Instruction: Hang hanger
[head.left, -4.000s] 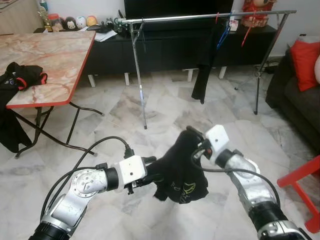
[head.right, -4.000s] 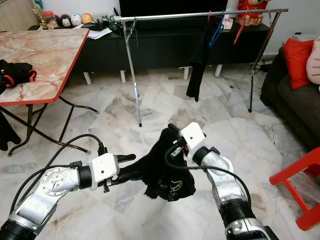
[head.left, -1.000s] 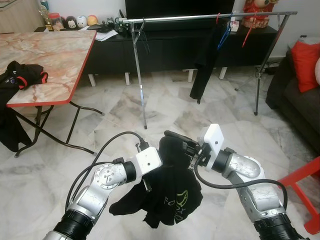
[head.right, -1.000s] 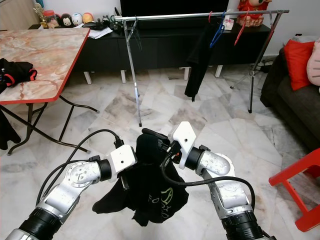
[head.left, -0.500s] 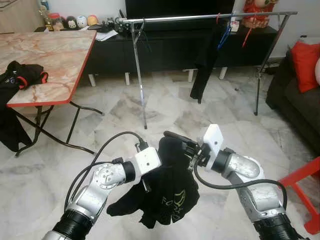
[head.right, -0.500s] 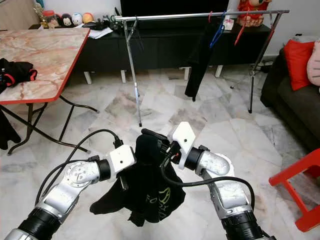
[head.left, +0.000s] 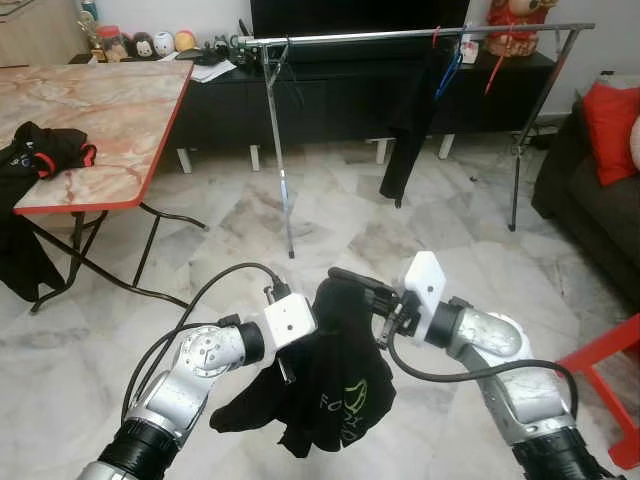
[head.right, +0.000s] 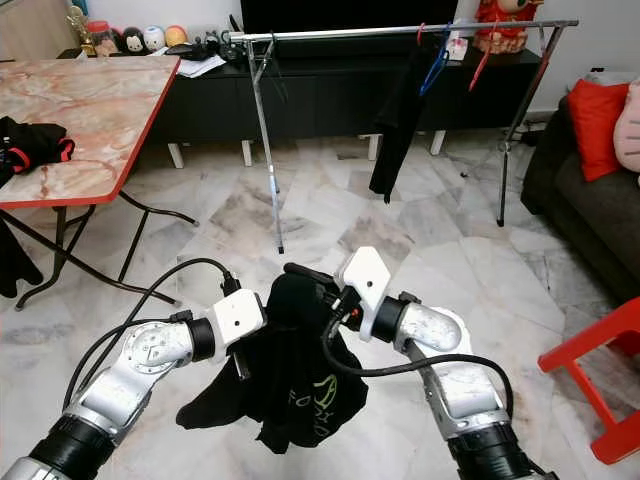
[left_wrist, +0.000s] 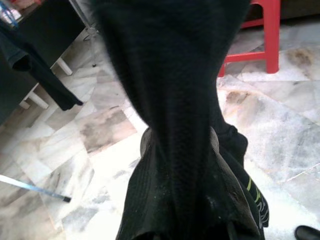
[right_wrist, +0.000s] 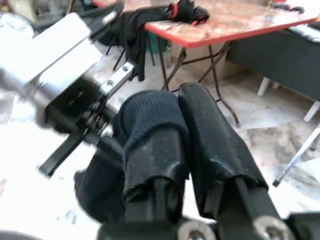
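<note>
A: Both arms are up in front of the robot, and between them hangs a black shirt (head.left: 335, 385) with a green print, well short of the rack (head.left: 400, 35).

B: Who has hold of it?

A: The right gripper (right_wrist: 185, 130) is clamped on a fold of the shirt; in its wrist view the two fingers (right_wrist: 220, 150) are pressed close together with cloth wrapped over one of them. The left gripper (head.left: 292, 365) is buried in the fabric, and it is closed on the shirt.

B: And the hanger?

A: No hanger can be made out in the bundle. On the rack's right end hang a blue hanger (head.left: 447, 70), a red one (head.left: 493, 62) and a dark garment (head.left: 408, 125).

B: Where does the rack stand?

A: On the marble floor (head.left: 330, 215), just before a black cabinet (head.left: 330, 95). Left of the rack is a table (head.left: 95, 115) with a red edge, black clothes (head.left: 45, 155) piled on its near corner. Right of the rack sits a sofa (head.left: 590, 200) with a red cushion (head.left: 610, 115), and nearer the robot a red stool (head.left: 605, 375).
</note>
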